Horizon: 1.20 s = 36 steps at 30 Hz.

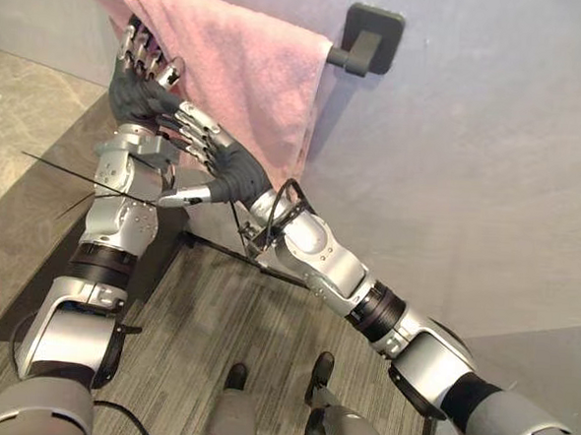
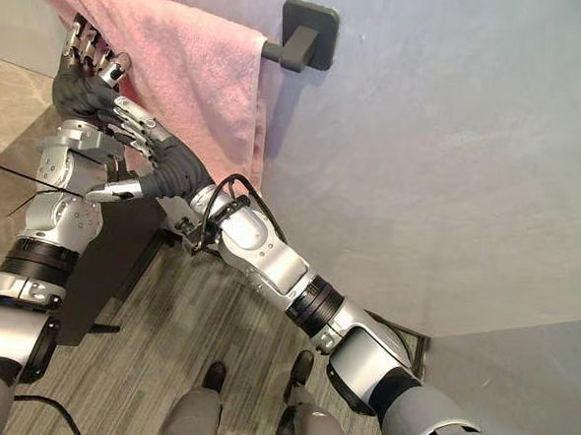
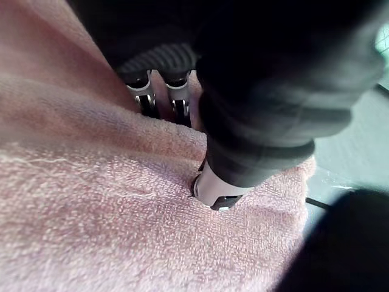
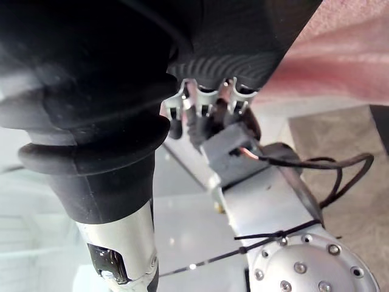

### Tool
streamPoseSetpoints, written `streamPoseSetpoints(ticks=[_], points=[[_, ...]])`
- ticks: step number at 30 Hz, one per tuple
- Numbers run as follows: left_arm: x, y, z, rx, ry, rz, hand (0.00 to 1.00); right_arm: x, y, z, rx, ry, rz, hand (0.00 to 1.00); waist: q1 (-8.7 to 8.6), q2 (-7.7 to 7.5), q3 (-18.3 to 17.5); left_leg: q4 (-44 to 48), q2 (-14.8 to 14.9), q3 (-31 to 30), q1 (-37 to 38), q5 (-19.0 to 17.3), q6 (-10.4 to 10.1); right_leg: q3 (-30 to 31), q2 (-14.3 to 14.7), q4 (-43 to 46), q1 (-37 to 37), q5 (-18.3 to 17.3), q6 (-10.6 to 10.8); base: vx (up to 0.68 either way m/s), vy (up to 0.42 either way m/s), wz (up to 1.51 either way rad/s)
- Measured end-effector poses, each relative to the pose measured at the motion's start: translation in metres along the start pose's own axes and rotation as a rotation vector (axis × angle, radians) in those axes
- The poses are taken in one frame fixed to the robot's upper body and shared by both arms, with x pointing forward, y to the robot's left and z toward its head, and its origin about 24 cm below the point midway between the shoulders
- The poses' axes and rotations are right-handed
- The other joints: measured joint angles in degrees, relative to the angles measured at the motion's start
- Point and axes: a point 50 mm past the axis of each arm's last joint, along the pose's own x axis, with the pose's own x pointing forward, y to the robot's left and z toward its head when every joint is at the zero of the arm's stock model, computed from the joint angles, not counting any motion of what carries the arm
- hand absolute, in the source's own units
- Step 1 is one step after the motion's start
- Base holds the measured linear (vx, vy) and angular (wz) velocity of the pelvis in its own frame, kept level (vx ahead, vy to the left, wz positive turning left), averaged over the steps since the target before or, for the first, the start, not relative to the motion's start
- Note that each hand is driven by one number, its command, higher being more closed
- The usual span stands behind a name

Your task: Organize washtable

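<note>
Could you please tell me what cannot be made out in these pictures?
- Whether the left hand grips the towel: left wrist view, a cloth fold hides the contact.
- Towel bar: both eye views, far end cut off by the top edge.
- Towel's lower hem: eye views, partly behind the right hand.

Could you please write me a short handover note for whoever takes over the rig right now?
Left hand: raised against the front of the pink towel; its grip is unclear.
Right hand: open and empty, crossed over the left wrist just below the towel.
Towel: draped over the black towel bar on the wall, its edge close to the bracket.
Done: the towel is on the bar.
Left: probably smooth it, then uncross the arms carefully and draw both hands clear.
</note>
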Motion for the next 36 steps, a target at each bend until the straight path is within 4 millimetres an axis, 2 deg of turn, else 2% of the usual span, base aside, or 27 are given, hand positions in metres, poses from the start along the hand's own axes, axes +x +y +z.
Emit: streamPoseSetpoints(ticks=[1, 2, 3, 4, 5, 6, 7, 8, 9, 13, 15, 20, 24, 27, 29, 31, 33, 35, 36], points=[[-0.022, 0.024, -0.002, 0.011, -0.001, 0.066, 0.00, 0.003, -0.003, 0.001, 0.000, -0.002, -0.015, 0.00, -1.21, 0.12, 0.1, -0.4, -0.1, 0.2, 0.1, 0.1, 0.1, 0.0, -0.2, 0.0, 0.0, 0.0, 0.2, 0.02, 0.085, -0.07], [-0.035, 0.034, -0.004, 0.016, 0.003, 0.088, 0.00, 0.003, -0.007, 0.004, 0.003, -0.013, -0.030, 0.00, -1.54, 0.17, 0.1, -0.6, -0.1, 0.4, 0.2, 0.1, 0.1, 0.1, -0.2, 0.0, 0.0, 0.0, 0.2, 0.04, 0.105, -0.04], [-0.067, 0.056, -0.010, 0.008, 0.034, 0.145, 0.00, 0.001, -0.022, 0.011, -0.003, -0.043, -0.082, 0.00, -2.21, 0.22, 0.1, -0.8, -0.1, 0.2, 0.2, 0.1, 0.1, 0.0, -0.3, 0.0, 0.0, -0.2, 0.5, 0.07, 0.086, 0.05], [-0.098, 0.078, -0.022, -0.002, 0.104, 0.217, 0.00, -0.004, -0.041, 0.020, -0.038, -0.067, -0.138, 0.00, -1.61, 0.22, 0.1, -1.1, -0.1, 0.0, 0.3, 0.1, 0.1, -0.1, -0.1, 0.0, 0.0, -0.4, 0.7, 0.08, 0.083, 0.10], [-0.111, 0.088, -0.029, -0.008, 0.140, 0.258, 0.00, -0.008, -0.051, 0.023, -0.062, -0.072, -0.163, 0.00, -0.81, 0.23, 0.1, -1.3, 0.0, 0.0, 0.4, 0.1, 0.1, -0.1, 0.0, 0.0, 0.0, -0.4, 0.7, 0.10, 0.071, 0.06], [-0.132, 0.102, -0.038, -0.023, 0.196, 0.335, 0.00, -0.016, -0.068, 0.027, -0.099, -0.079, -0.217, 0.00, 0.66, 0.34, 0.2, -1.4, 0.2, 0.0, 1.1, 0.1, 0.1, -0.1, 0.1, 0.0, 0.0, -0.5, 0.8, 0.11, 0.063, 0.03], [-0.143, 0.108, -0.041, -0.031, 0.219, 0.371, 0.00, -0.020, -0.074, 0.028, -0.115, -0.077, -0.238, 0.00, 1.45, 0.62, 0.4, -1.5, 0.3, -0.1, 1.1, 0.1, 0.1, -0.1, 0.2, 0.0, 0.2, -0.5, 0.8, 0.10, 0.065, 0.07], [-0.149, 0.111, -0.044, -0.038, 0.229, 0.393, 0.00, -0.022, -0.074, 0.025, -0.127, -0.065, -0.239, 0.00, 2.30, 0.90, 0.6, -1.4, 0.2, -0.4, 1.2, 0.2, 0.1, -0.2, 0.1, 0.0, 0.4, -0.5, 0.8, 0.08, 0.072, 0.09], [-0.150, 0.112, -0.044, -0.038, 0.228, 0.395, 0.00, -0.022, -0.073, 0.024, -0.129, -0.061, -0.235, 0.00, 2.44, 0.94, 0.6, -1.4, 0.2, -0.5, 1.2, 0.2, 0.1, -0.2, 0.1, 0.0, 0.5, -0.5, 0.8, 0.04, 0.061, 0.10], [-0.149, 0.111, -0.044, -0.044, 0.225, 0.376, 0.00, -0.018, -0.061, 0.015, -0.125, -0.037, -0.200, 0.00, 1.97, 0.93, 0.6, -0.9, -0.1, -0.7, 1.4, 0.2, 0.1, -0.2, -0.5, 0.0, 1.5, -0.4, 0.8, 0.01, 0.078, 0.06], [-0.148, 0.111, -0.045, -0.046, 0.223, 0.383, 0.00, -0.019, -0.065, 0.013, -0.124, -0.025, -0.219, 0.00, 2.00, 0.95, 0.6, -0.8, -0.2, -0.6, 1.1, 0.1, 0.3, -0.1, -0.7, -0.1, 1.5, -0.5, 0.8, -0.05, 0.051, 0.00], [-0.161, 0.124, -0.051, -0.061, 0.235, 0.470, 0.00, -0.040, -0.090, 0.000, -0.114, 0.027, -0.337, 0.00, 1.92, 1.01, 0.6, -0.8, -0.1, -0.5, 1.2, 0.1, 0.4, 0.2, -0.2, -0.2, 1.5, -0.6, 0.9, -0.02, 0.020, -0.02], [-0.181, 0.134, -0.060, -0.076, 0.268, 0.554, 0.00, -0.077, -0.109, -0.020, -0.090, 0.105, -0.450, 0.00, 1.77, 1.38, 0.6, -0.8, 0.0, 0.2, 1.2, 0.1, 0.3, 0.9, -0.1, 0.0, 1.1, -0.6, 0.9, 0.01, 0.036, -0.09], [-0.193, 0.140, -0.062, -0.070, 0.290, 0.589, 0.00, -0.108, -0.114, -0.039, -0.030, 0.178, -0.527, 0.00, 0.52, 1.38, 0.6, -0.8, 0.0, 0.7, 1.4, 0.1, 0.3, 1.4, 0.0, 0.0, 1.0, -0.6, 0.9, 0.02, 0.054, -0.08], [-0.198, 0.145, -0.063, -0.081, 0.286, 0.626, 0.00, -0.123, -0.119, -0.044, -0.001, 0.188, -0.584, 0.00, 0.52, 1.40, 0.6, -0.8, 0.0, 1.0, 1.6, 0.1, 0.4, 1.6, 0.0, 0.0, 1.0, -0.6, 0.9, 0.03, 0.053, -0.11], [-0.208, 0.153, -0.063, -0.088, 0.283, 0.686, 0.00, -0.146, -0.129, -0.047, 0.038, 0.195, -0.679, 0.00, 0.57, 1.43, 0.6, -0.7, 0.1, 1.4, 2.3, 0.0, 0.4, 2.1, 0.0, 0.0, 1.0, -0.5, 0.9, 0.05, 0.054, -0.09], [-0.215, 0.157, -0.063, -0.088, 0.286, 0.719, 0.00, -0.161, -0.134, -0.049, 0.044, 0.209, -0.726, 0.00, 0.54, 1.52, 0.5, -0.6, 0.0, 1.6, 2.3, 0.0, 0.5, 2.2, 0.0, 0.0, 1.0, -0.4, 1.0, 0.03, 0.049, -0.04], [-0.226, 0.164, -0.063, -0.096, 0.279, 0.777, 0.00, -0.188, -0.139, -0.052, 0.057, 0.233, -0.810, 0.00, 0.58, 1.87, 0.2, -0.6, 0.0, 1.6, 2.4, -0.1, 0.7, 2.3, 0.0, 0.0, 1.1, -0.4, 1.0, 0.02, 0.066, -0.02], [-0.230, 0.166, -0.062, -0.095, 0.276, 0.790, 0.00, -0.194, -0.139, -0.052, 0.060, 0.237, -0.829, 0.00, 0.52, 1.93, 0.1, -0.6, 0.0, 1.7, 2.5, -0.2, 0.7, 2.4, 0.0, 0.0, 1.1, -0.4, 1.0, 0.02, 0.056, -0.05]])
